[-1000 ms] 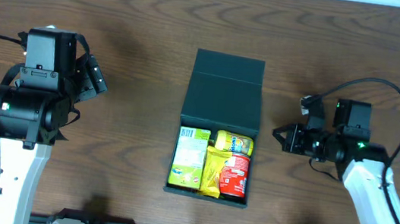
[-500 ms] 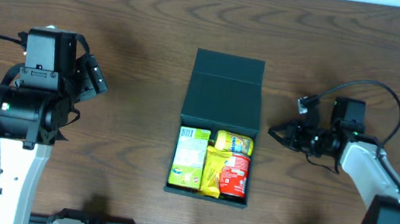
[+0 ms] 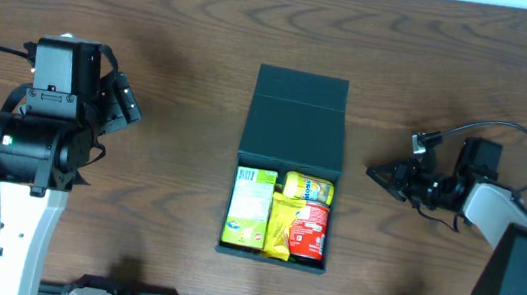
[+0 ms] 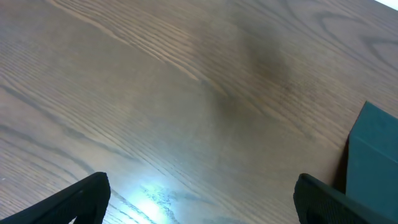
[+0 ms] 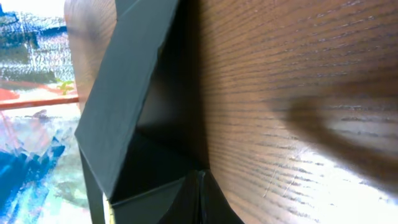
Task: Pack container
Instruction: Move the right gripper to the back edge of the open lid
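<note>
The container (image 3: 296,121) is a dark teal-black box in the middle of the table, its flap lid open and lying back. The open part holds a green carton (image 3: 249,206), a yellow packet (image 3: 281,226), a red can (image 3: 309,229) and a yellow item (image 3: 309,187). My right gripper (image 3: 376,172) is shut and empty, pointing at the container's right side, a short gap away. In the right wrist view its fingers (image 5: 200,198) are pressed together, with the container (image 5: 130,93) just ahead. My left gripper (image 3: 126,105) is open and empty far to the left. A container corner (image 4: 376,155) shows in the left wrist view.
Brown wood-grain table (image 3: 185,47) all round. The left wrist view shows bare wood with a glare patch (image 4: 152,196) between the open fingers (image 4: 78,199). A cable (image 3: 493,127) loops above the right wrist.
The right arm has drawn back to the right and its wrist has turned; the gripper stays shut beside the container. The left arm and the container have not moved.
</note>
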Action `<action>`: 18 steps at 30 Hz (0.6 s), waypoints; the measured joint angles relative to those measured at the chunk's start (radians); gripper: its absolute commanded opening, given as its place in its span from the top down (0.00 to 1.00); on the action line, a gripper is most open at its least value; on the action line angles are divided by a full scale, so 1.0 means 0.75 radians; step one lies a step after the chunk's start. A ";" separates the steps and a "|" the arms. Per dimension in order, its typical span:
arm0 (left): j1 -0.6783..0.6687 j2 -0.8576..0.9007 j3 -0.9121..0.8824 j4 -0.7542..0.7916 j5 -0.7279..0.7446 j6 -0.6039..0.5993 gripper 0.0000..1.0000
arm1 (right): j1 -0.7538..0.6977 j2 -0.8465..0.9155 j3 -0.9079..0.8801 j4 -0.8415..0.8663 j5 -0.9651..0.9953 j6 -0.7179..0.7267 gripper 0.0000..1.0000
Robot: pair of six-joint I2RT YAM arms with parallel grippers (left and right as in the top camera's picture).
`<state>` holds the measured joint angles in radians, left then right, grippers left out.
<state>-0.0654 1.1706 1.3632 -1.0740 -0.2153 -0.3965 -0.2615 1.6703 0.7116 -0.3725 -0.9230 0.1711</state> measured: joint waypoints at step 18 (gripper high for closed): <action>0.000 0.000 0.000 0.000 0.000 0.000 0.05 | 0.003 0.118 -0.001 0.085 -0.115 -0.080 0.99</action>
<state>-0.0654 1.1706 1.3632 -1.0740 -0.2153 -0.3965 -0.2592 1.7588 0.7109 -0.3084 -1.0092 0.1112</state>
